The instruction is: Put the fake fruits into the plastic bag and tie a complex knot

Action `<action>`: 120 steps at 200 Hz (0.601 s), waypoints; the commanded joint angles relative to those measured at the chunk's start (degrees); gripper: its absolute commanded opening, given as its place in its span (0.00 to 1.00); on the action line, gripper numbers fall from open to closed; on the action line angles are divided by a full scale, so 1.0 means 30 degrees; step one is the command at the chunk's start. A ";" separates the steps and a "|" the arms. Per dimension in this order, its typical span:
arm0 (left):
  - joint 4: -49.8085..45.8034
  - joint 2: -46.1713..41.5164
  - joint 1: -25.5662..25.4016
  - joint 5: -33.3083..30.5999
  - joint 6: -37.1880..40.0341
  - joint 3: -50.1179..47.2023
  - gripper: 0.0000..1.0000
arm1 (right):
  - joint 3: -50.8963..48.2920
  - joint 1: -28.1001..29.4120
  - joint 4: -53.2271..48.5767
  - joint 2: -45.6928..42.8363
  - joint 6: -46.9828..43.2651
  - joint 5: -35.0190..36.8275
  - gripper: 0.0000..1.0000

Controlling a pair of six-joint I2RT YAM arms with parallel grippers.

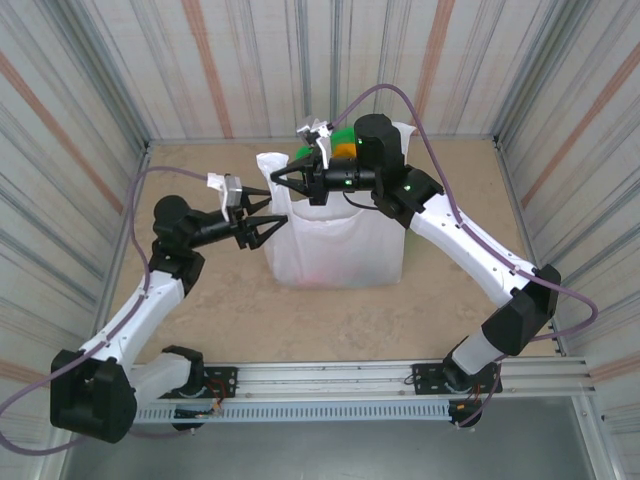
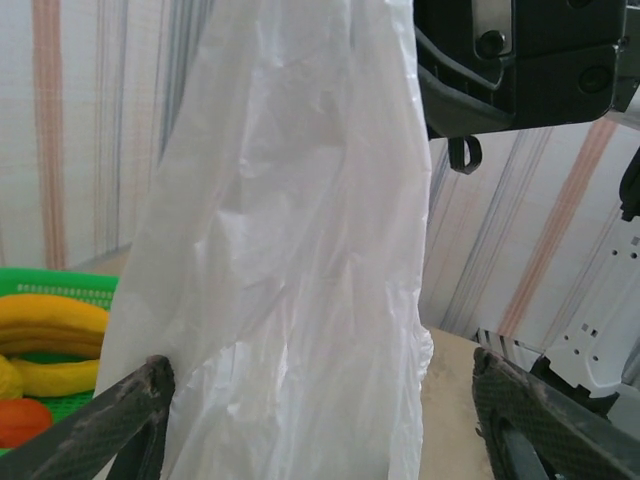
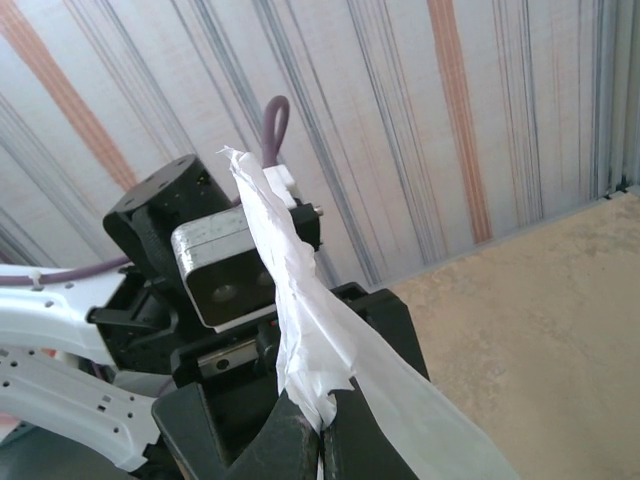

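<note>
Right gripper (image 3: 322,428): closed tight on a twisted strip of the plastic bag (image 1: 335,245), holding this strip up.
Left gripper (image 1: 262,222): jaws wide, one finger at each side of the bag's hanging film, nothing pinched.
Plastic bag: stands on the table (image 1: 450,200), its upper left part lifted.
Fake fruits (image 2: 50,320): yellow bananas and an orange piece (image 2: 18,420) lie in the green basket (image 2: 75,288), behind the bag.

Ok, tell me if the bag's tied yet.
Not tied. The plastic bag has loose handles: right gripper pinches a handle strip, left gripper stands open around the film.
</note>
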 commanded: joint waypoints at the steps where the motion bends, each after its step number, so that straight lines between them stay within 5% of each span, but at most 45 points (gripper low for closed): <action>1: 0.1340 0.0498 -0.0055 0.0192 0.0162 0.0980 0.72 | -0.0100 0.0021 0.0514 -0.0563 0.0402 -0.0510 0.00; 41: 0.2493 0.1402 -0.0058 0.0732 -0.0457 0.1630 0.65 | -0.0031 -0.0004 0.0135 -0.0592 0.0264 -0.0737 0.00; 120: 0.0899 0.1459 -0.0037 0.1049 0.0649 0.3440 0.73 | 0.0374 -0.0072 -0.0446 -0.0353 0.0077 -0.0957 0.00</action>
